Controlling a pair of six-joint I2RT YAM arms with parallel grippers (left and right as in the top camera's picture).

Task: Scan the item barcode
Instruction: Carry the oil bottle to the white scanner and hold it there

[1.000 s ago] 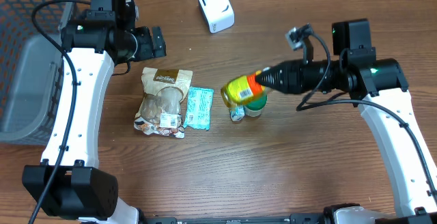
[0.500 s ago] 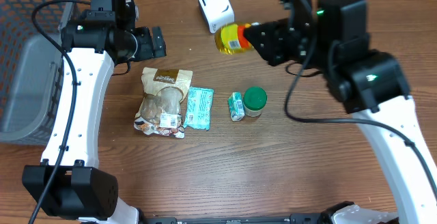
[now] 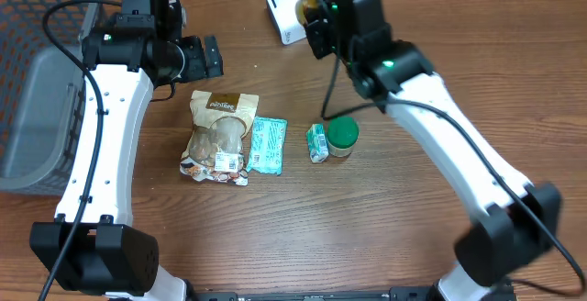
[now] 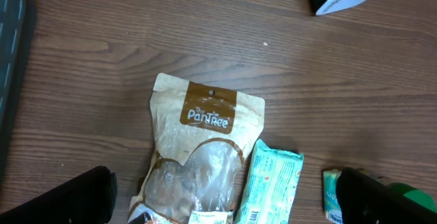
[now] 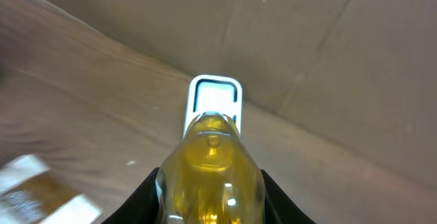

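Note:
A yellow bottle (image 5: 212, 159) fills the right wrist view, with my right gripper (image 5: 213, 203) shut on its sides. It hangs bottom-first just in front of the white barcode scanner (image 5: 214, 98). Overhead, only a sliver of the bottle (image 3: 304, 9) shows beside the scanner (image 3: 284, 12), under the right gripper (image 3: 316, 9). My left gripper (image 3: 207, 57) is open and holds nothing. It hovers behind a brown snack pouch (image 3: 218, 136), and its dark fingers (image 4: 68, 200) frame the pouch (image 4: 201, 156) from above.
A teal packet (image 3: 268, 145) lies right of the pouch. A green-lidded jar (image 3: 343, 136) and a small green-white packet (image 3: 316, 142) sit mid-table. A grey basket (image 3: 37, 90) stands at the left edge.
The right arm has carried the yellow bottle from above the jar to the back of the table, up to the scanner. The left arm has not moved.

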